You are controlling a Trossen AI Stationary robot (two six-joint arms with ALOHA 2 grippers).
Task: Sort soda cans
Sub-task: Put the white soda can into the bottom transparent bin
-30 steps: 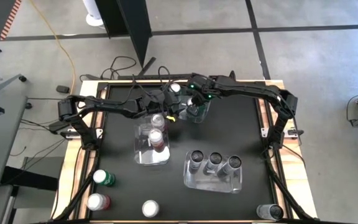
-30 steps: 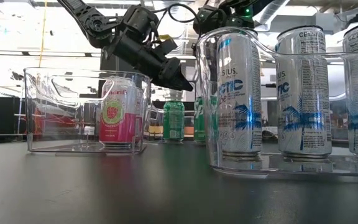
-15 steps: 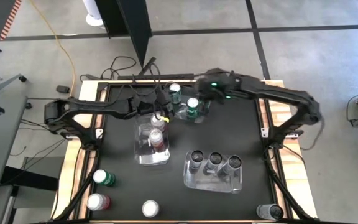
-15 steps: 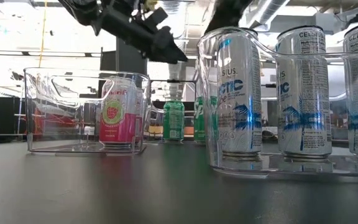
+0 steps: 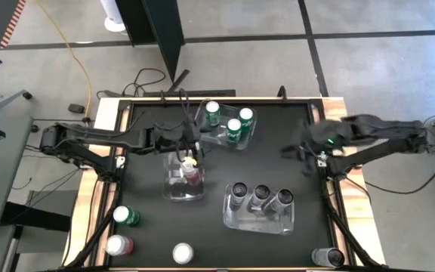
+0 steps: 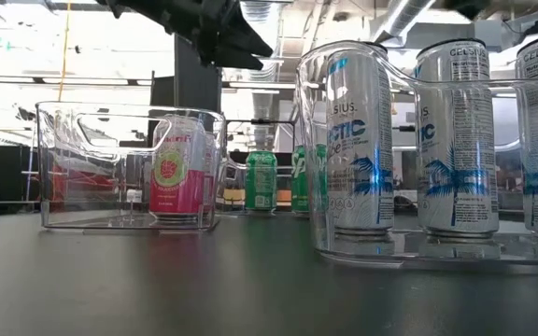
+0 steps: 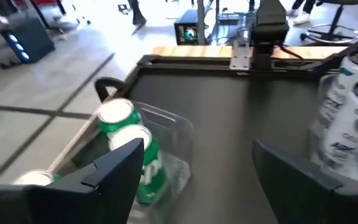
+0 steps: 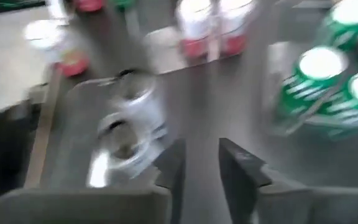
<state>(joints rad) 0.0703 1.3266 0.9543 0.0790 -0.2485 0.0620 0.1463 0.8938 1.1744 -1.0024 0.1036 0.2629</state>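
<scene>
Table (image 5: 293, 181): black mat, wooden rim. Landmark for everything below is the centre bin (image 5: 174, 189).

Arms: the left arm reaches over the centre bin's far end. The right arm hangs well to that bin's right, above bare mat.

Bins: a second bin (image 5: 219, 138) sits just beyond the centre bin. A third bin (image 5: 236, 219) sits near and to its right.

Soda cans: red-pink cans (image 5: 192, 171) stand inside the centre bin. Three green cans (image 5: 234, 129) are in the second bin. Three silver-white cans (image 5: 260, 196) are in the third bin. Loose cans nearer the camera than the centre bin: one green (image 5: 125, 217), one red-pink (image 5: 118, 245), one showing only a silver top (image 5: 182, 253).

Left gripper (image 7: 197, 149): fingers spread wide, nothing between them.
Right gripper (image 8: 205, 163): fingers seem slightly parted and empty, though the view is smeared.

Handling, as a judgement: thin smooth metal, stiff enough but easily dented, slick on the sides, and top-heavy if full. Grip across the body just below the shoulder, with moderate squeeze.

Hard to make out: the left gripper covers part of the centre bin, so its can count is unsure. A can (image 5: 327, 258) far to the near right is close to the picture edge.
</scene>
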